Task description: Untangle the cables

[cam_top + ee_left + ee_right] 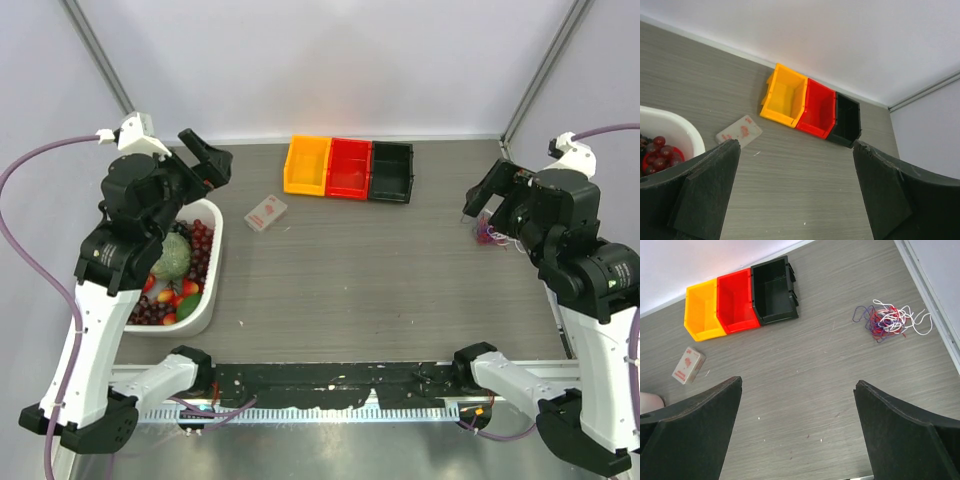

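Note:
The cables [888,320] lie in one small tangled bundle of thin red, white and dark bluish wires on the grey table by the right edge. In the top view only part of the bundle [488,236] shows, under my right arm. My right gripper [798,381] is open and empty, held above the table to the left of the bundle; it also shows in the top view [484,202]. My left gripper [796,145] is open and empty, high over the table's left side, and shows in the top view [208,156]. It is far from the cables.
A yellow bin [308,165], a red bin [349,168] and a black bin [391,171] stand side by side at the back. A small white and red box [266,212] lies left of centre. A white basin [198,312] of fruit sits at the left.

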{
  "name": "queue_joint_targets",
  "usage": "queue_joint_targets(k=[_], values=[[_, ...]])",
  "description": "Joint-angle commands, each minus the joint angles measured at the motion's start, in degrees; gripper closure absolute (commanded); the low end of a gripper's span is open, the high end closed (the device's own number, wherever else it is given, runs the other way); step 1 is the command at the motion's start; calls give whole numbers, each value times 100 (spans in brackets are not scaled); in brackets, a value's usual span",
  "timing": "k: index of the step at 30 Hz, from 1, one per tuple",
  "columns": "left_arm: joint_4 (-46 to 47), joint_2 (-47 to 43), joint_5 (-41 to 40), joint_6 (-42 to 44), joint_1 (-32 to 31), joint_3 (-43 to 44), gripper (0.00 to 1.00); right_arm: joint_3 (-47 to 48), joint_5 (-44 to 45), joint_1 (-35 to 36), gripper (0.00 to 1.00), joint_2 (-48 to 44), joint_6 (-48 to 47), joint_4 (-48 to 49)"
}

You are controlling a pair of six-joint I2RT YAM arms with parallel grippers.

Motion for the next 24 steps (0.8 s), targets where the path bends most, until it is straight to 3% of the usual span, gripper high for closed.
queue_joint_targets(k=[1,11,17,24], values=[[-247,21,-124,81,-16,172,0,57,343,-16,1,165,257,-220],[-633,-67,130,608,-16,374,0,-400,784,-25,0,746,854,-387],[-968,64,489,792,-16,576,0,-276,-216,-25,1,1212,-102,-459],[-1855,319,851,1057,-16,894,0,-1760,159,-59,1,984,-288,1200]])
